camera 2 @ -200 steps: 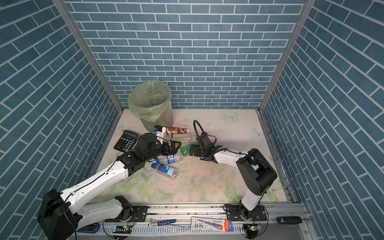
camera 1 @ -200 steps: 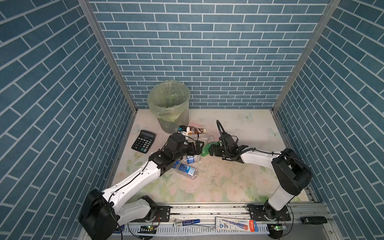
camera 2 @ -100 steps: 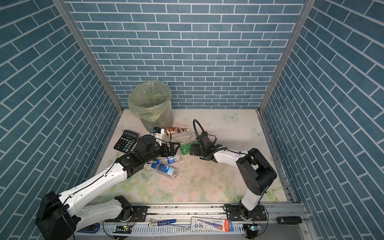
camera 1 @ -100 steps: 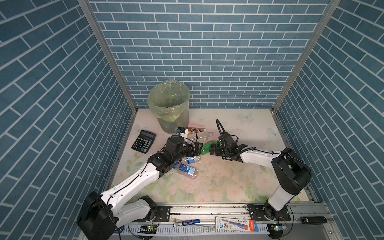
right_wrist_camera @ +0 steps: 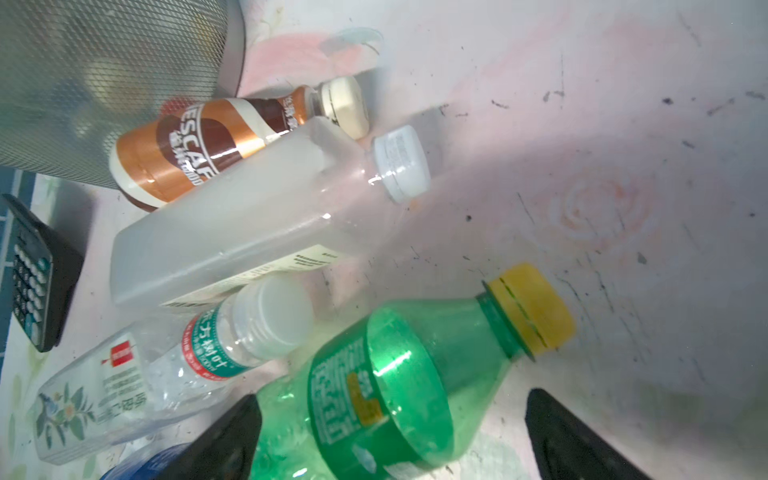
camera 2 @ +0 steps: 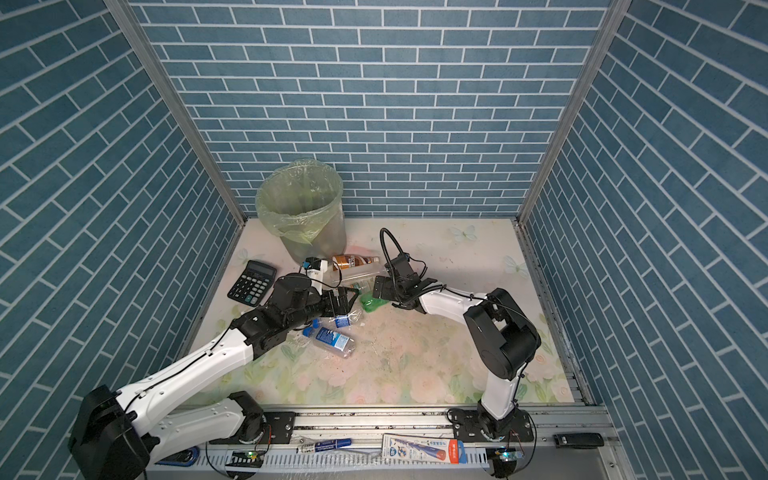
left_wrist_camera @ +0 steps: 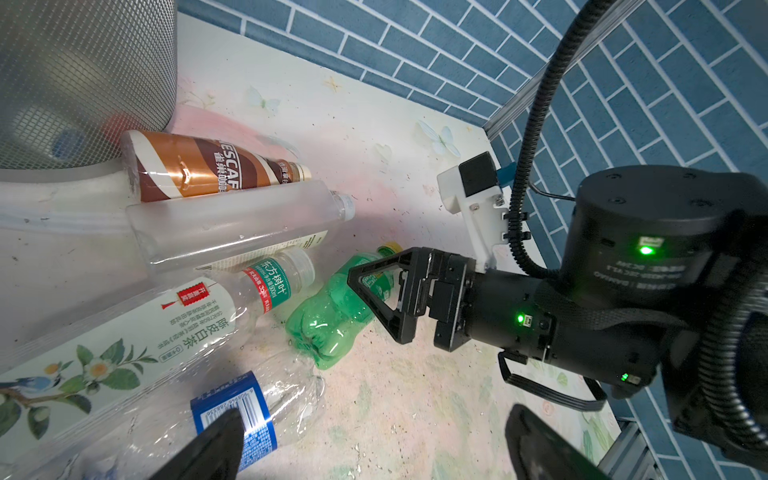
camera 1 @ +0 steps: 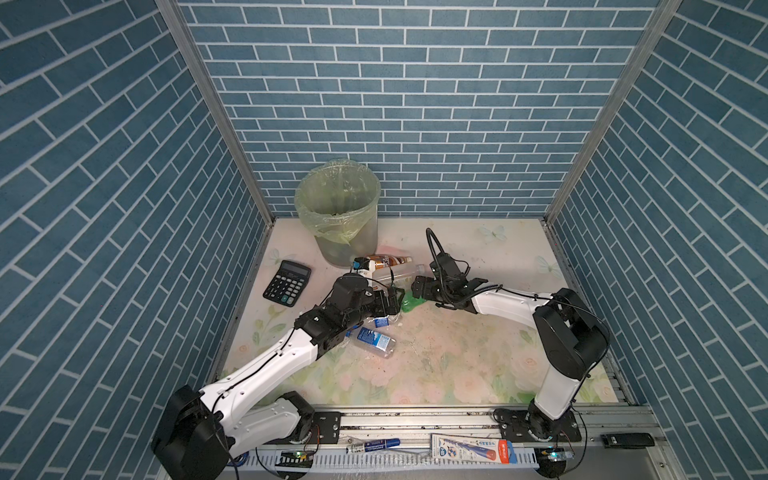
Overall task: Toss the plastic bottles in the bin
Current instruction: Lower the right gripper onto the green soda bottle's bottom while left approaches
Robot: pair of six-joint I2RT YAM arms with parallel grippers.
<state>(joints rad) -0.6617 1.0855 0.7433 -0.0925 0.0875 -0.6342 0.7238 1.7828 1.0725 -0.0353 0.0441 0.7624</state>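
The bin (camera 1: pixel 337 208), lined with a pale green bag, stands at the back left. Several plastic bottles lie in front of it: a brown one (camera 1: pixel 388 261) against its base, a frosted clear one (right_wrist_camera: pixel 232 224), a clear one with a red and green label (right_wrist_camera: pixel 208 353), a crushed green one (camera 1: pixel 409 303) and a blue-labelled one (camera 1: pixel 376 340). My right gripper (right_wrist_camera: pixel 395 428) is open and straddles the green bottle (right_wrist_camera: pixel 395 374). My left gripper (left_wrist_camera: pixel 374 440) is open over bare mat, with one finger (left_wrist_camera: pixel 216 440) by the blue-labelled bottle (left_wrist_camera: pixel 237 411).
A black calculator (camera 1: pixel 287 282) lies left of the bottles near the left wall. The two grippers (camera 1: pixel 392 301) (camera 1: pixel 419 289) face each other closely across the green bottle. A marker (camera 1: pixel 374 445) and a flat box (camera 1: pixel 469 449) rest on the front rail.
My right gripper has edged back over the green bottle. The left gripper has barely shifted. Both have stayed open.
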